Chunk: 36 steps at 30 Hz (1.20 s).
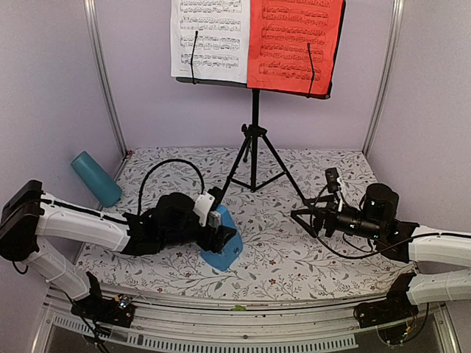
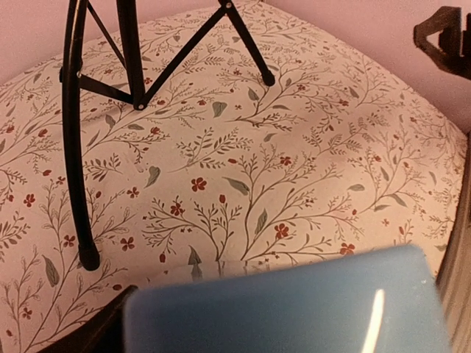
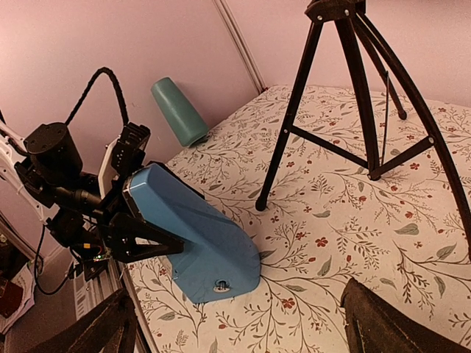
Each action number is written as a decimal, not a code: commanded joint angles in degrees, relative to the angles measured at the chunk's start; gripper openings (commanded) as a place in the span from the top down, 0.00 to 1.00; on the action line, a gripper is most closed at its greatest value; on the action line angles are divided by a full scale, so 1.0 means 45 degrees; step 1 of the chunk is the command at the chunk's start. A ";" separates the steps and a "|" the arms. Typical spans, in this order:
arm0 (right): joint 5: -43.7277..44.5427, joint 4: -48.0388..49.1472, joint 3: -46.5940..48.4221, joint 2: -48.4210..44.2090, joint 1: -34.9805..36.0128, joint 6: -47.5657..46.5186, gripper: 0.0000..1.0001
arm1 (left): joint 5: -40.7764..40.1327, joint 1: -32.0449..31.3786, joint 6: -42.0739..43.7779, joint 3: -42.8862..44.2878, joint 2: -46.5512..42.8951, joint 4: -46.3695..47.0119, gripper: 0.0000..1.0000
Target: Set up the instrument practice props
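The black tripod music stand [image 1: 254, 132] stands at the back with the white sheet [image 1: 210, 37] and the red sheet [image 1: 294, 40] on its desk. The blue metronome [image 1: 224, 246] leans tilted on the floral cloth, its base toward the front. My left gripper [image 1: 217, 220] has its jaws on either side of the narrow top; from the right wrist, one black finger [image 3: 136, 239] lies against the metronome's [image 3: 199, 235] near face. In the left wrist view the metronome [image 2: 287, 309] fills the bottom. My right gripper [image 1: 298, 215] hangs open to the right, nothing between its fingers.
A teal cup [image 1: 96, 179] leans in the back left corner by the wall. The stand's legs [image 3: 283, 140] spread over the middle of the cloth, one foot [image 2: 88, 257] close ahead of the left gripper. Pink walls close in three sides.
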 commanded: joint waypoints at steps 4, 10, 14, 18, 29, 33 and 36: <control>-0.0358 0.0164 0.0153 0.0204 0.0079 -0.0034 0.01 | -0.0296 0.0140 -0.0063 0.0102 0.0573 0.1113 0.37; -0.0531 0.0245 0.0260 0.0195 0.0066 -0.0052 0.01 | -0.0368 0.0069 0.0040 0.0416 0.0168 0.1149 0.77; -0.0509 0.0160 0.0537 -0.0023 0.0209 -0.0139 0.01 | -0.0487 0.0003 0.0201 0.1236 -0.0289 0.0724 1.00; -0.0191 0.0211 0.0794 -0.0028 0.0560 -0.0458 0.01 | -0.0958 -0.0295 0.0694 0.2337 -0.0849 0.0267 1.00; 0.4095 0.0744 0.2022 0.0943 0.3616 -0.2653 0.04 | -0.1362 -0.0679 0.2032 0.5376 -0.1522 -0.0838 1.00; 0.5276 0.1093 0.2163 0.0996 0.3834 -0.3304 0.08 | -0.1321 -0.0864 0.2537 0.6085 -0.1598 -0.0719 1.00; 0.6282 0.1449 0.2074 0.1104 0.3889 -0.3903 0.11 | -0.1340 -0.1008 0.3040 0.7126 -0.1212 -0.1230 1.00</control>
